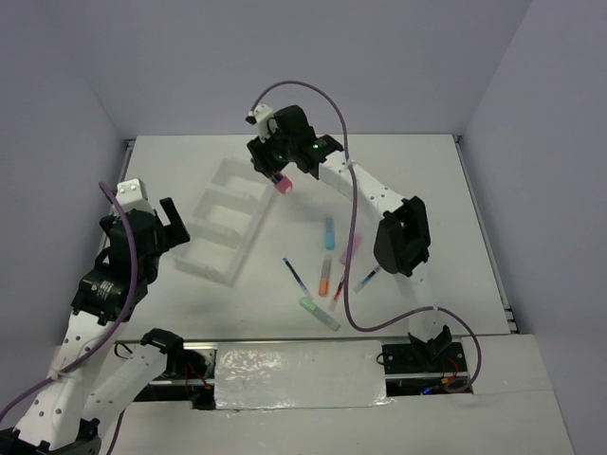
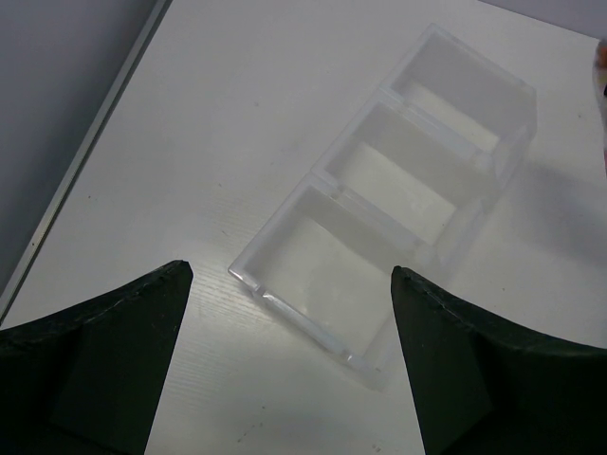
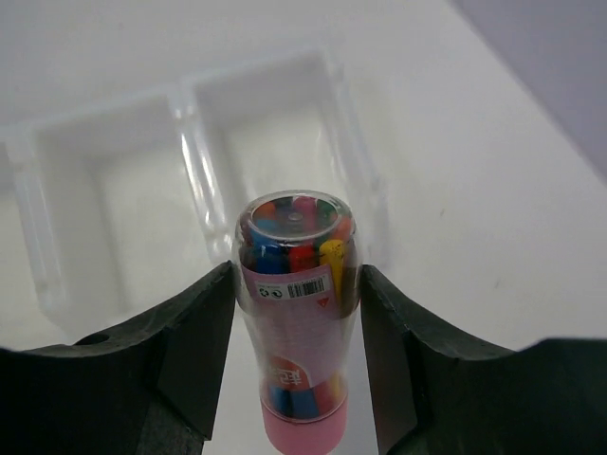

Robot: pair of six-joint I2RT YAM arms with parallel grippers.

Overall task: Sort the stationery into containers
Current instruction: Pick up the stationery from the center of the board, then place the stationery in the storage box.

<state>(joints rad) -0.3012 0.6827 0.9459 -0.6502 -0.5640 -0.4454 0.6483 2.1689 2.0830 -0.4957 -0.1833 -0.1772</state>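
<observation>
My right gripper [image 1: 276,171] is shut on the stubby pink-red tube [image 1: 282,185] and holds it above the table beside the far end of the clear three-compartment tray [image 1: 228,223]. In the right wrist view the tube [image 3: 296,313], with coloured pens inside, sits between the fingers [image 3: 204,332], with the tray [image 3: 190,152] beyond it. My left gripper [image 1: 171,223] is open and empty by the tray's left side; in its view the gripper [image 2: 289,273] faces the tray [image 2: 332,180]. All three compartments look empty.
Loose on the table right of the tray lie a blue highlighter [image 1: 329,232], a purple one [image 1: 346,248], an orange one [image 1: 323,275], a green one [image 1: 320,313], a blue pen [image 1: 295,275], a red pen [image 1: 339,292] and another blue pen [image 1: 368,278].
</observation>
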